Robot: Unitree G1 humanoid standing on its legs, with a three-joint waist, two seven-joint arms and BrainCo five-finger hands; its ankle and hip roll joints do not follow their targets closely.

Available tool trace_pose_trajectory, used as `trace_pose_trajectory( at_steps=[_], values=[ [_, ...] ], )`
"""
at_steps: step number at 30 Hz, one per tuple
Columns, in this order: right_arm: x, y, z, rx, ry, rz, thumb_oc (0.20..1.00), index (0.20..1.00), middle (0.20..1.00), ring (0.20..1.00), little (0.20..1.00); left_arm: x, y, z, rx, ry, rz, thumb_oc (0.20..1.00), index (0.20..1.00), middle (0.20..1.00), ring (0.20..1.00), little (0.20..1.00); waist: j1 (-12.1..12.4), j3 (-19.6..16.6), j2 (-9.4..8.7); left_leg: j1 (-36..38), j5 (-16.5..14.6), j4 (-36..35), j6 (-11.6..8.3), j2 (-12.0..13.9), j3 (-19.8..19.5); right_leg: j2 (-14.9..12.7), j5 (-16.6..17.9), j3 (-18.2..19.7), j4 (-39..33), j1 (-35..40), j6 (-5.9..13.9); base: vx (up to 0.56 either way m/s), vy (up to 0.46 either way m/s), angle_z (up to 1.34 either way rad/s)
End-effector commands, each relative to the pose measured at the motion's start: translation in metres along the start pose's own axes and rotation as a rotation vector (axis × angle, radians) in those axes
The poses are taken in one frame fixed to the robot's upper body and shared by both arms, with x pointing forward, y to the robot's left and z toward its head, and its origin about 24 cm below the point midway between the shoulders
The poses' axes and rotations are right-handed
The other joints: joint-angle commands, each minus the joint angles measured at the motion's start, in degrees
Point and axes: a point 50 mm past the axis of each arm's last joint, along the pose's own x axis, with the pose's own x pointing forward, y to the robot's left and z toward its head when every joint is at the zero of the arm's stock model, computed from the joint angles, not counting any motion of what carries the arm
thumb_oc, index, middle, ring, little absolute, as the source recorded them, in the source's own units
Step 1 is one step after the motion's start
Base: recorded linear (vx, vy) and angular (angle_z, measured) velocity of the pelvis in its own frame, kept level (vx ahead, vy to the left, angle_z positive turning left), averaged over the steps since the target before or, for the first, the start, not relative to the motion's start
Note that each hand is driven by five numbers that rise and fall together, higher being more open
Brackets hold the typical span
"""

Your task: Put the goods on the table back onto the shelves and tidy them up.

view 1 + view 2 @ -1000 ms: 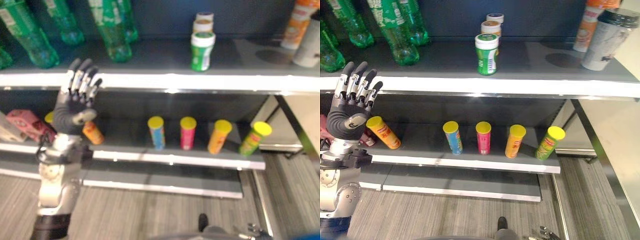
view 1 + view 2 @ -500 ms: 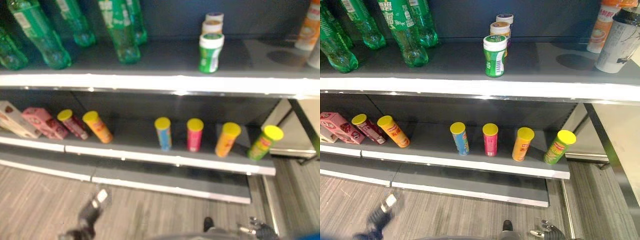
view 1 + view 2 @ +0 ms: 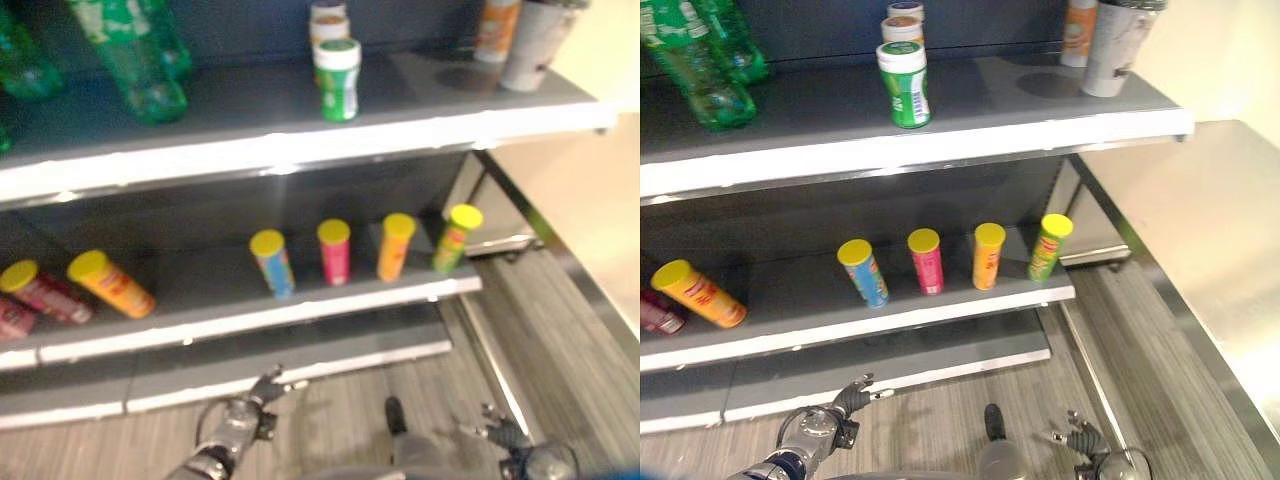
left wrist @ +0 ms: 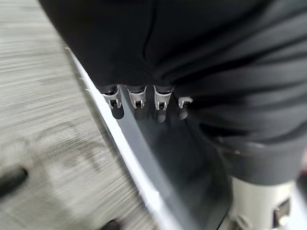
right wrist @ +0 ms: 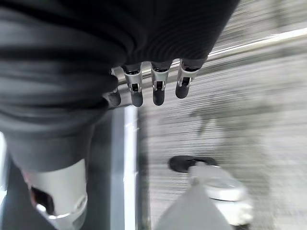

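1. Hanging low by the floor, the left robot hand (image 3: pixel 845 402) and right robot hand (image 3: pixel 1080 438) hold nothing, fingers relaxed.
2. Shelved chip cans (image 3: pixel 924 260) stand in a row; the orange can (image 3: pixel 698 293) stands upright, and straightening it seems needless.

green bottles (image 3: pixel 700 60): I see them cut off at the top edge.
red can (image 3: pixel 658 312): cut by the left edge.
cup (image 3: pixel 1118 45): top cropped.
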Motion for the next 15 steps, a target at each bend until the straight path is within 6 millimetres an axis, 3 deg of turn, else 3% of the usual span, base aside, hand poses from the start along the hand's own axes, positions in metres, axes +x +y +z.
trace_pose_trajectory(
  at_steps=[1,6,8,9,12,15],
  values=[
    [0.008,0.001,0.027,-0.029,-0.075,0.014,1.000,1.000,1.000,1.000,1.000,-0.002,0.031,0.004,0.051,-0.007,0.097,1.000,1.000,1.000,1.000,1.000,0.24,1.34,1.51,-1.93,1.35,-0.15,-4.58,6.27,-2.84,-3.51,-7.48,-8.98,6.29,1.77,4.01,-0.23,0.144,-1.42],
    [0.002,0.006,0.016,-0.046,-0.067,0.022,1.000,1.000,1.000,1.000,1.000,-0.005,0.045,-0.001,0.037,0.019,0.147,1.000,1.000,1.000,1.000,1.000,1.74,1.76,0.09,-4.39,3.00,-0.15,-3.55,7.99,2.17,-4.57,-13.87,-19.61,12.86,4.28,1.06,-0.22,0.125,-1.02],
    [0.000,0.005,0.012,-0.051,-0.058,0.018,1.000,1.000,1.000,1.000,1.000,-0.008,0.047,-0.013,0.020,0.054,0.156,1.000,1.000,1.000,1.000,1.000,2.88,1.20,-0.52,-4.57,3.17,-0.15,-3.01,8.34,4.70,-5.67,-15.07,-22.63,15.69,6.18,0.55,-0.14,0.065,-1.04],
    [-0.001,0.004,0.011,-0.048,-0.057,0.014,1.000,1.000,1.000,1.000,1.000,-0.009,0.046,-0.018,0.015,0.070,0.156,1.000,1.000,1.000,1.000,1.000,3.26,0.81,-0.61,-3.98,1.93,-0.15,-3.09,8.40,4.96,-6.09,-16.04,-23.13,17.05,7.43,1.28,-0.07,0.054,-1.14],
    [-0.003,0.001,0.008,-0.042,-0.056,0.006,1.000,1.000,1.000,1.000,1.000,-0.013,0.044,-0.032,0.004,0.115,0.147,1.000,1.000,1.000,1.000,1.000,3.96,-0.07,-1.43,-4.05,2.22,-0.15,-2.69,8.56,7.19,-7.37,-15.13,-24.83,18.48,9.59,1.74,-0.09,0.007,-1.22],
    [-0.006,-0.003,0.000,-0.002,-0.034,-0.019,1.000,1.000,1.000,1.000,1.000,-0.022,0.039,-0.058,-0.011,0.195,0.137,1.000,1.000,1.000,1.000,1.000,5.37,-2.61,-4.11,-4.57,2.96,-0.15,-2.43,9.03,12.01,-9.59,-6.46,-26.00,17.12,14.35,4.01,-0.17,-0.104,-0.68]
  ],
)
